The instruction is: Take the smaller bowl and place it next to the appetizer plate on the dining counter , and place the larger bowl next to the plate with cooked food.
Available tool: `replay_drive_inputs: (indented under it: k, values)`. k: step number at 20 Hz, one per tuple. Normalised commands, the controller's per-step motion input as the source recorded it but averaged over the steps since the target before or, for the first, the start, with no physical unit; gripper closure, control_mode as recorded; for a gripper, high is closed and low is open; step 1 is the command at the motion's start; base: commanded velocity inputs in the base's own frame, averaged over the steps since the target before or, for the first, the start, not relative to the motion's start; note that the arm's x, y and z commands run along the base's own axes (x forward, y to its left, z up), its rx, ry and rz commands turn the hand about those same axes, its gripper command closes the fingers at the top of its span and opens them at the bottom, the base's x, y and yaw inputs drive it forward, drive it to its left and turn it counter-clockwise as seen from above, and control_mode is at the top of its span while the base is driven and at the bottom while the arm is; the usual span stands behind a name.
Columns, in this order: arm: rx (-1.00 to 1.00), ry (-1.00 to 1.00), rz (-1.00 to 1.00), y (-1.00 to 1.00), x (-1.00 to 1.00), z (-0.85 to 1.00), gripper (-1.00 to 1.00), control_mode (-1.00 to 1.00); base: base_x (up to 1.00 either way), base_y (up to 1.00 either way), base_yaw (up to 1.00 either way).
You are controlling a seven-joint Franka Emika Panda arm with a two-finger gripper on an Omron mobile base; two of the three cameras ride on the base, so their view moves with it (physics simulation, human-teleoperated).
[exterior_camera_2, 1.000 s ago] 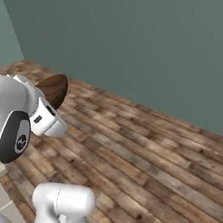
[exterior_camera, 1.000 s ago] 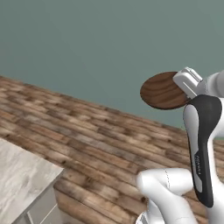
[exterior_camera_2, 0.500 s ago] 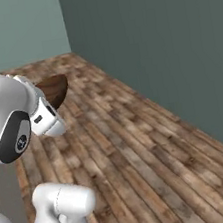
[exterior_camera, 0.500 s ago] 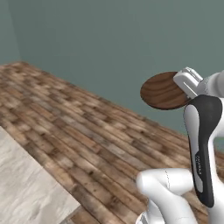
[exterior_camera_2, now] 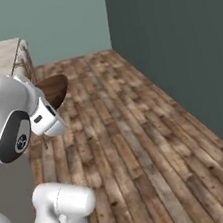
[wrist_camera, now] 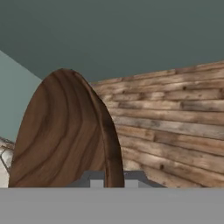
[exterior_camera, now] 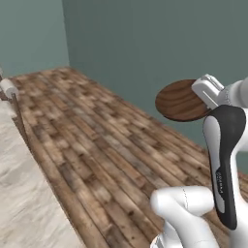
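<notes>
Claw: the claw (wrist_camera: 107, 179) was clamped on the rim of the smaller bowl (exterior_camera: 180, 100), its jaws nearly together on the thin wooden wall.
Bowl: the dark wooden bowl was carried in the air above the plank floor (exterior_camera: 101, 145), at the end of the white arm (exterior_camera: 225, 164); in the hand view it stood on edge, grain side to the camera.
Risk: the hold looked to be a pinch on the edge only, so a jolt or a quick swing could probably let the bowl twist or slip out and drop to the floor.
Risk two: set down in that tilted pose, the bowl would likely roll or tip instead of settling flat.
Around: teal walls (exterior_camera_2: 174, 43) met in a corner; a marble-look worktop (exterior_camera: 24, 193) ran along the left of the left base view, and a stool (exterior_camera_2: 24, 63) stood beside it.
In the way: nothing lay on the floor near the bowl.
</notes>
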Motion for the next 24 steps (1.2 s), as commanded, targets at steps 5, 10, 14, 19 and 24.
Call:
replay_drive_inputs:
  k: [5,10,14,19,24]
  values:
    - [0.0,0.0,0.0,0.0,0.0,0.0,1.0,1.0,1.0,-0.07,0.3]
    - [0.0,0.0,0.0,0.0,0.0,0.0,1.0,1.0,1.0,-0.11,0.29]
    - [0.0,0.0,0.0,0.0,0.0,0.0,1.0,1.0,1.0,-0.28,0.38]
    - [0.0,0.0,0.0,0.0,0.0,0.0,1.0,1.0,1.0,-0.35,0.47]
    - [0.0,0.0,0.0,0.0,0.0,0.0,1.0,1.0,1.0,-0.59,0.32]
